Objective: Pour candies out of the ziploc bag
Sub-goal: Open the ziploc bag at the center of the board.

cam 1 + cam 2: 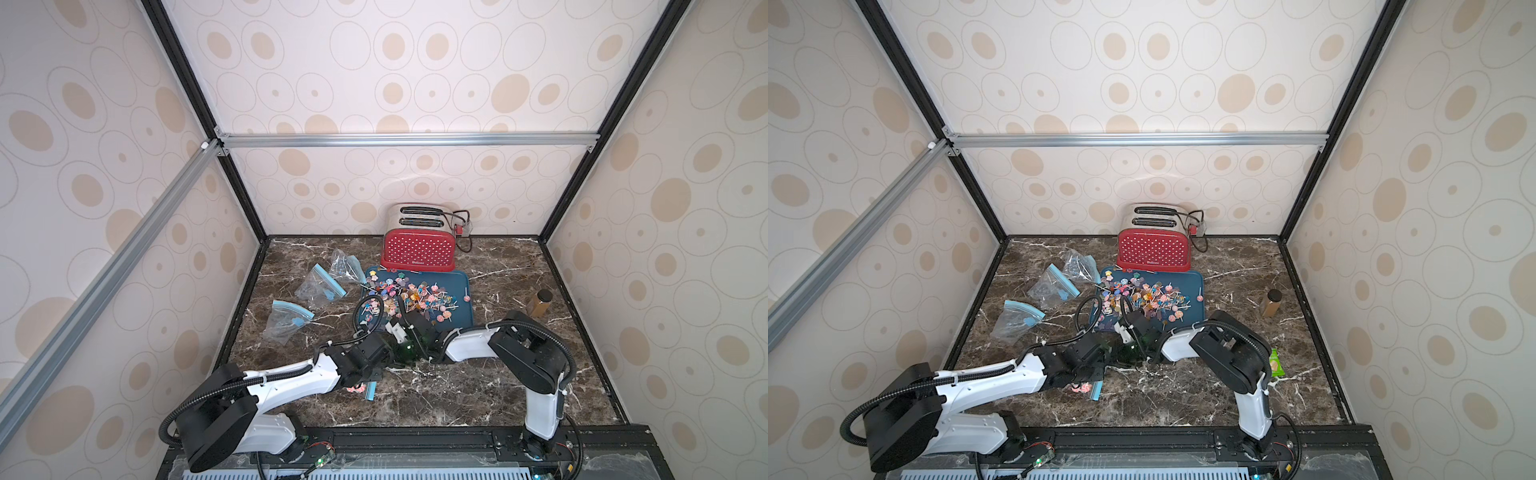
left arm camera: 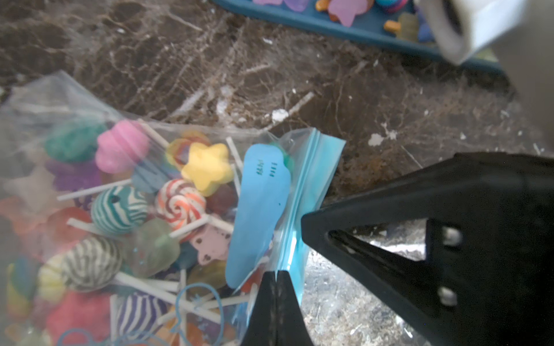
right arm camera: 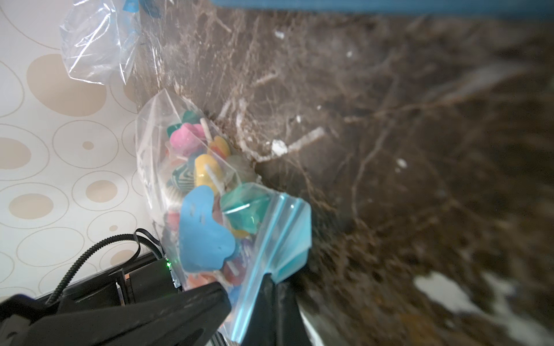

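The ziploc bag (image 2: 75, 99) is clear with a blue zip strip (image 2: 314, 179) and full of candies (image 2: 120, 209), lollipops on white sticks. It hangs low over the dark marble table. My left gripper (image 2: 276, 274) is shut on the zip edge. My right gripper (image 3: 274, 280) is shut on the same strip (image 3: 287, 233), close beside the left one. In both top views the arms cover most of the bag (image 1: 360, 388) (image 1: 1086, 388), near the front centre. Many loose candies (image 1: 407, 299) lie on the blue tray (image 1: 461, 320) just beyond the grippers.
A red dotted toaster (image 1: 417, 249) stands behind the tray at the back wall. Three empty ziploc bags (image 1: 320, 286) (image 1: 286, 320) (image 1: 345, 264) lie left of the tray. A brown bottle (image 1: 539, 303) stands at the right, and a green packet (image 1: 1276, 363) lies by the right arm.
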Robot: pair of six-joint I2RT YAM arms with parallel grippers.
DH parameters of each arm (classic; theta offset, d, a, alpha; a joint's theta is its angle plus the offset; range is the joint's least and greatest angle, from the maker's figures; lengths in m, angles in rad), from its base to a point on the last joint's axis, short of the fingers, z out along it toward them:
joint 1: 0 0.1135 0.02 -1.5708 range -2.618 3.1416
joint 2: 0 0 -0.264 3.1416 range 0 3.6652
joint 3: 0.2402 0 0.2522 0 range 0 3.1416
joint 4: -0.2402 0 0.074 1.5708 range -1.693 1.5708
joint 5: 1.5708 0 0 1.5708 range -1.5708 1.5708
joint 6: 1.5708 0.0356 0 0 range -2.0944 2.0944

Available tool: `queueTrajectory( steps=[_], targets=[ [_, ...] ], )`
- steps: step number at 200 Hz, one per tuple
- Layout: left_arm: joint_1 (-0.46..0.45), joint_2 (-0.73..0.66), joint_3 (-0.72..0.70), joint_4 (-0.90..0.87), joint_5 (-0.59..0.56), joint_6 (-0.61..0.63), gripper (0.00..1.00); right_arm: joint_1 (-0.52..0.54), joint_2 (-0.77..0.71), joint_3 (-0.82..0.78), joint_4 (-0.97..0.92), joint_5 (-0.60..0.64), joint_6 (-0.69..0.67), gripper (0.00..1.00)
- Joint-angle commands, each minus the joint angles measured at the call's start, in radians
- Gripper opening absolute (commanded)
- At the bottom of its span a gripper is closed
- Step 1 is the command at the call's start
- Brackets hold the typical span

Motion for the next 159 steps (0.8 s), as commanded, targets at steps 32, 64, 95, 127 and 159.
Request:
queueTrajectory(
  steps=[32,64,95,127,159],
  targets=[
    [-0.010,-0.137,0.027,-0.075,0.021,0.136,0.12,0.011,-0.030,0.008,-0.080,0.012,-0.014,0.00],
    [-0.010,-0.161,0.016,-0.067,0.074,0.176,0.14,0.012,-0.007,0.016,-0.032,-0.018,0.011,0.00],
    [-0.010,-0.163,0.001,-0.063,0.097,0.192,0.10,0.011,0.009,0.018,0.024,-0.044,0.037,0.00],
    [-0.010,-0.182,-0.010,-0.062,0.117,0.209,0.15,0.013,0.012,0.019,0.055,-0.052,0.052,0.00],
    [-0.010,-0.186,-0.016,-0.073,0.126,0.219,0.22,0.014,0.022,0.024,0.074,-0.062,0.059,0.00]
  ],
)
